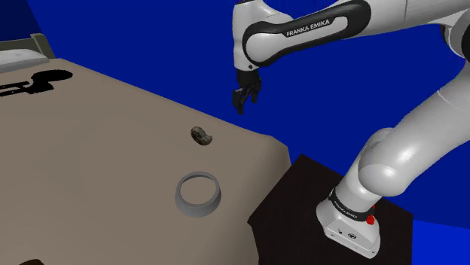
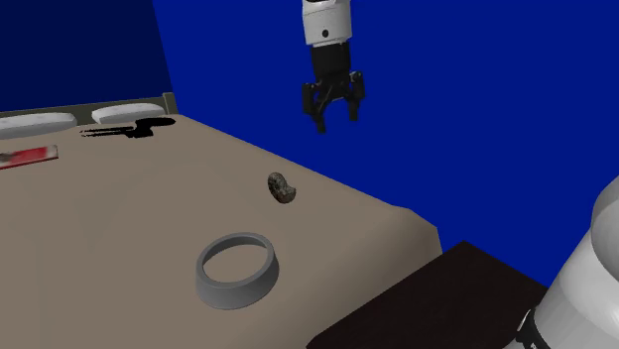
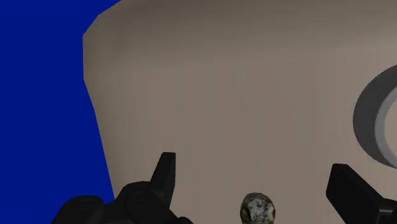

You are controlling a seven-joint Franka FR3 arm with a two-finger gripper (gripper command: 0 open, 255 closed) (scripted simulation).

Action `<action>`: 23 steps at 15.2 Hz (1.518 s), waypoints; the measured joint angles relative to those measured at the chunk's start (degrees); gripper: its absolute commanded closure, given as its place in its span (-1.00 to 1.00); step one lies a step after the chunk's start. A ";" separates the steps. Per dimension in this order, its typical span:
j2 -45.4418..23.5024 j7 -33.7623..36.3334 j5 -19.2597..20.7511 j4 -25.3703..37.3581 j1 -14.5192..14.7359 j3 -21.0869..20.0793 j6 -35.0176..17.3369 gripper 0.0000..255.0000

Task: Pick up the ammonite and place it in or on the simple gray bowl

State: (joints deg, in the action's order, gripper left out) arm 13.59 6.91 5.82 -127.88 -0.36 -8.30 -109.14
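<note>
The ammonite point(image 1: 201, 135) point(image 2: 282, 186) is a small mottled brown-grey coiled stone lying on the tan table near its far edge. The gray bowl point(image 1: 198, 194) point(image 2: 236, 270) stands upright on the table nearer the camera, a short way from the ammonite. My black gripper point(image 1: 245, 100) point(image 2: 335, 114) hangs open in the air above and beyond the ammonite, holding nothing. In the wrist view the ammonite point(image 3: 257, 209) lies on the table below the gap between the spread fingers point(image 3: 164, 175), and part of the bowl's rim point(image 3: 369, 118) shows off to one side.
The table point(image 1: 98, 173) ends in an edge close behind the ammonite, with blue backdrop beyond. A black object point(image 2: 134, 128), two pale cushions point(image 2: 124, 111) and a red-and-white item point(image 2: 28, 156) sit at the far end. The dark stand point(image 1: 316, 211) is below the arm.
</note>
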 measured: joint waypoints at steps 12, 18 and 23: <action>-27.12 5.81 6.04 17.92 1.37 -1.56 -7.98 -1.00; -41.13 7.46 8.80 31.41 3.33 -1.01 -7.93 -1.00; -50.33 7.97 10.12 40.79 4.82 -0.38 -7.48 -1.00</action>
State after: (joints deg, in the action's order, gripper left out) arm -36.74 14.89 15.94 -87.09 4.46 -8.69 -116.62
